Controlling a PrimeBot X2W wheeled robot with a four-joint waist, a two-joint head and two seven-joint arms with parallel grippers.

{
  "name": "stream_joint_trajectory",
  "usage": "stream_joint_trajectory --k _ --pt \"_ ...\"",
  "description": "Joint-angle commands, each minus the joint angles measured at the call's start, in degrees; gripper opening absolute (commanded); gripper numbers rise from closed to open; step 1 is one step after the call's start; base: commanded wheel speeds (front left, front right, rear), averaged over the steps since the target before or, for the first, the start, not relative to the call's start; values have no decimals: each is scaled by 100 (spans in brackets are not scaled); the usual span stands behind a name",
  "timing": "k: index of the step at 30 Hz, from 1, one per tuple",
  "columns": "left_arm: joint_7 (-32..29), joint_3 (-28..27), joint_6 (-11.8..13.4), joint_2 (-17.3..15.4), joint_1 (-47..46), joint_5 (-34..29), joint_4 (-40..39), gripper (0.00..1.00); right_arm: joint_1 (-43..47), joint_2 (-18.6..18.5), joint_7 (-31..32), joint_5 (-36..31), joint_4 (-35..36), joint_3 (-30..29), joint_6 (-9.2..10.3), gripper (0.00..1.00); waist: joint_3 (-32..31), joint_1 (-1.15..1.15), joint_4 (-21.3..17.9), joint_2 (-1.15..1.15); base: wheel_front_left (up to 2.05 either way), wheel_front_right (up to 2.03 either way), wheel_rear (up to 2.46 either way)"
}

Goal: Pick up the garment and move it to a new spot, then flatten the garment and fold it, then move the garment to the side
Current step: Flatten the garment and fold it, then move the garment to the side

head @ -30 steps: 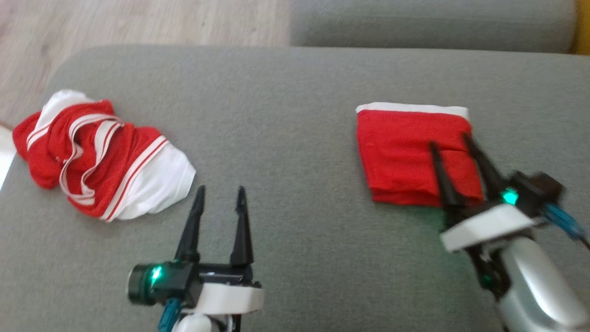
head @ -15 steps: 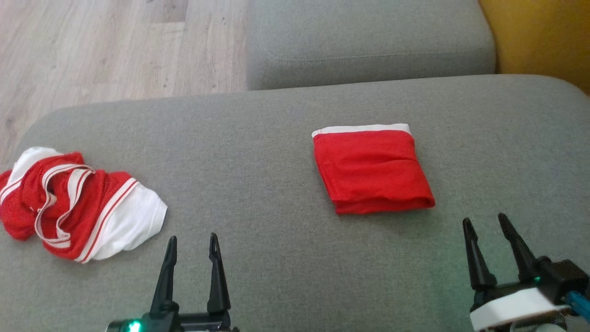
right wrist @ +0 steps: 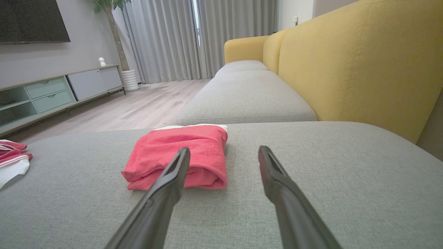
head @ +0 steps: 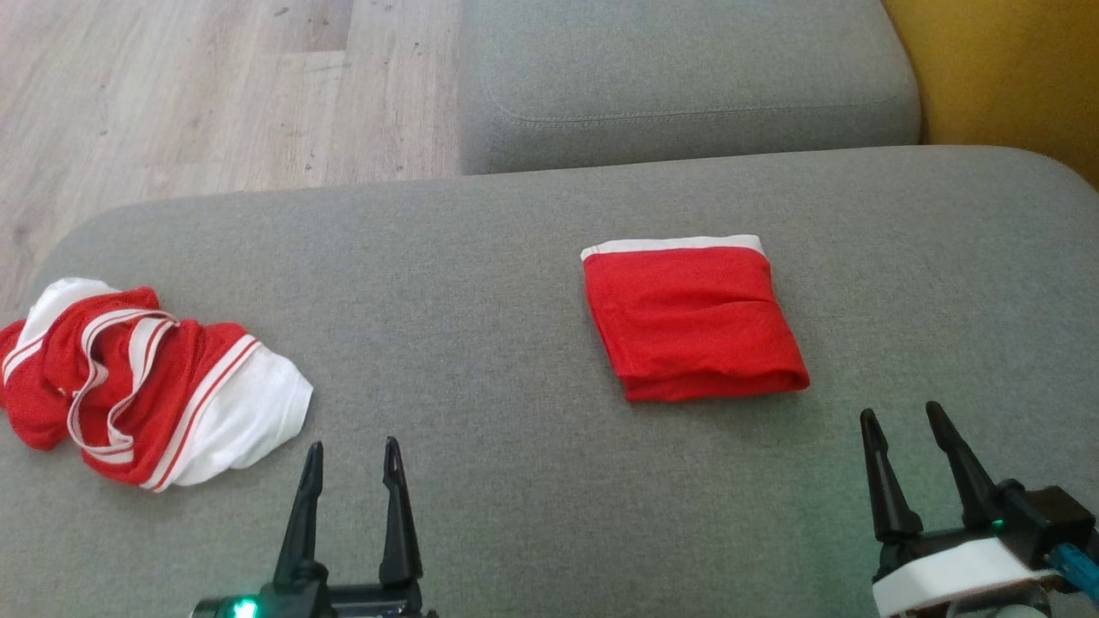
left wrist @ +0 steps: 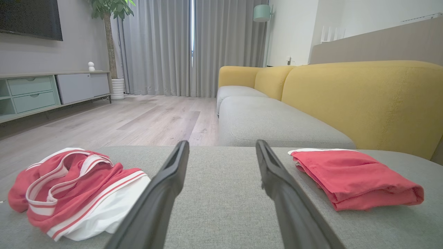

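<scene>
While both my arms reach in low over the near edge of the grey seat cushion (head: 481,283), fingers pointing toward its far edge, my left gripper (head: 354,445) has its jaws spread wide and empty. My right gripper (head: 901,410) gapes just as wide, with nothing between its fingers. The folded red garment (head: 691,322) lies flat on the cushion's right half, just beyond my right gripper and apart from it. A crumpled red-and-white garment (head: 146,382) sits at the left edge.
</scene>
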State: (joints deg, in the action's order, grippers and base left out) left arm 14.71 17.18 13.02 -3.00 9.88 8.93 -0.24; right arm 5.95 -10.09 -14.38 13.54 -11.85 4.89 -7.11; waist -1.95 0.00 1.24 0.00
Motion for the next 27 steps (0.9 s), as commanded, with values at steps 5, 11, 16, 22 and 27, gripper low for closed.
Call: stream_joint_trajectory --k 5,11,16,22,27 --pt "29 -152 -16 13 -124 -40 -146 100 -118 -79 -62 34 127 108 -37 100 -19 0 -2 0 0 0 0" --pt "29 -149 -28 13 -104 -63 -143 100 -109 -82 -62 48 113 142 -37 100 -22 0 1 0 0 0 0" --pt "29 -162 -54 13 -96 -80 -128 100 -89 -79 -62 47 107 149 -37 100 -8 0 21 0 0 0 0" --pt "29 -98 -45 13 -145 -79 -147 100 -179 -154 -62 102 -31 179 -37 100 124 0 93 0 0 0 0" --pt "29 -9 8 13 -267 -41 -188 100 -642 -349 -61 205 -447 322 -37 100 424 0 157 0 0 0 0"
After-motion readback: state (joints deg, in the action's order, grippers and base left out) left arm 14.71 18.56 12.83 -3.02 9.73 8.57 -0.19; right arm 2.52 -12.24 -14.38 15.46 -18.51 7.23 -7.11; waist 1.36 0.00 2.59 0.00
